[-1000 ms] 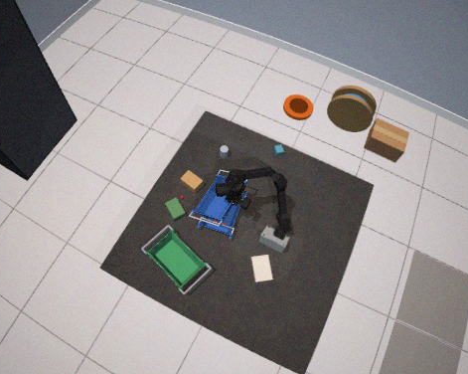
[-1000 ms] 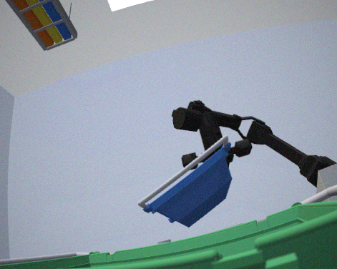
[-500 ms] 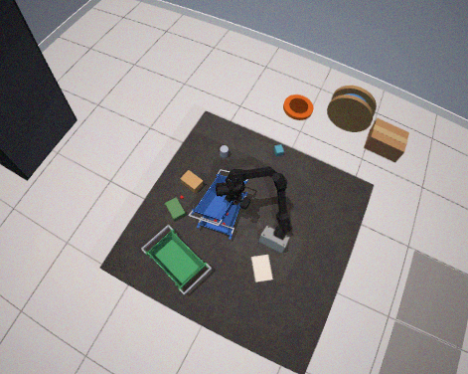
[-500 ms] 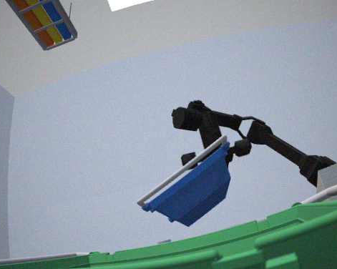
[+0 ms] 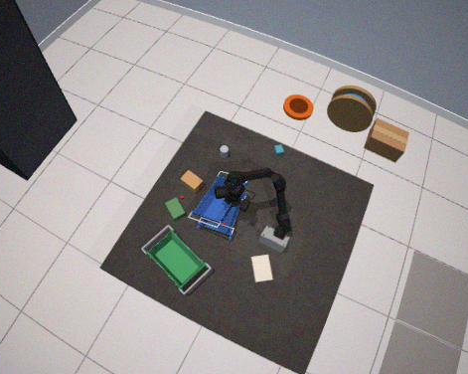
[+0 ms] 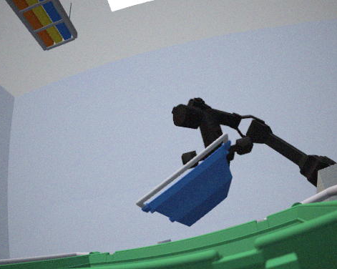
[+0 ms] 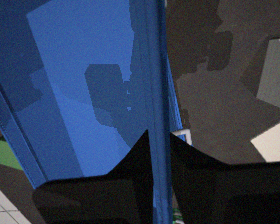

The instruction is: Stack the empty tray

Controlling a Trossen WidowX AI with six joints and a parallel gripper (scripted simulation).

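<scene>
My gripper (image 5: 232, 192) (image 6: 228, 152) (image 7: 155, 133) is shut on the rim of the empty blue tray (image 5: 210, 200) (image 6: 194, 191) (image 7: 77, 90). It holds the tray in the air, tilted steeply, with the far end hanging low. A white wire bar (image 6: 182, 168) lies along the held tray's upper rim. The loaded blue tray (image 5: 225, 227) stands on the dark mat (image 5: 308, 279) right below and is mostly hidden by the held tray. Only its near end shows, with a red block. I cannot tell how its bars stand.
A green tray (image 5: 176, 259) (image 6: 240, 243) with wire bars stands front left. A tan block (image 5: 192, 179), a green block (image 5: 175, 208), a grey cylinder (image 5: 224, 150), a teal cube (image 5: 279, 149) and a cream slab (image 5: 261, 268) lie around. The arm base (image 5: 274, 240) stands to the right.
</scene>
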